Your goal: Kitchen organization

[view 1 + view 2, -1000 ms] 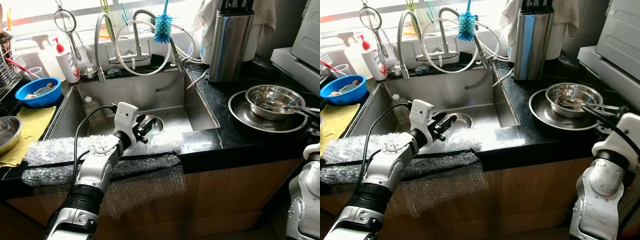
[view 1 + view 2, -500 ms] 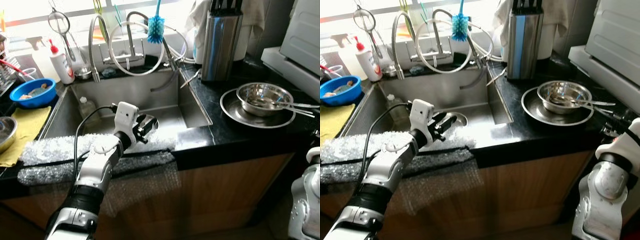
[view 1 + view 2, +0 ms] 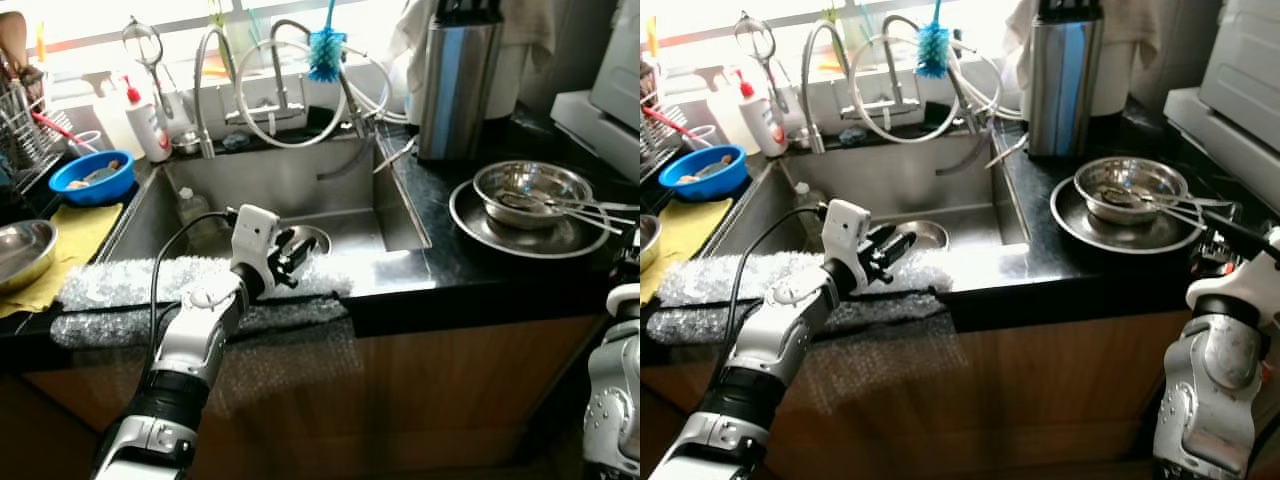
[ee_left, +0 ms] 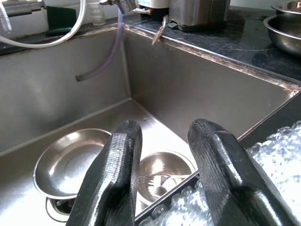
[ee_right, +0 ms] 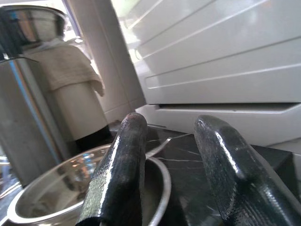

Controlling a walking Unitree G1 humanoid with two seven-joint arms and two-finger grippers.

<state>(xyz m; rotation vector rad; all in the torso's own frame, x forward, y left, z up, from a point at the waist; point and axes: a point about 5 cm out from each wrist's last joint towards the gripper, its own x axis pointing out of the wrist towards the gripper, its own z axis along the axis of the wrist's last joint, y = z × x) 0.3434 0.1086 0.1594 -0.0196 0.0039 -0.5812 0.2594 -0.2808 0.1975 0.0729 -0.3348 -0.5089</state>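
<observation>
Left gripper hangs over the sink, fingers parted, holding nothing. Two steel bowls sit on the sink floor ahead of and below it. I'd reach forward, clear the bubble-wrapped front edge, tip the gripper down, and pinch one rim.

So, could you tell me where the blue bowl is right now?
The blue bowl sits on the counter left of the sink, beside the yellow cloth and near the dish rack.
</observation>
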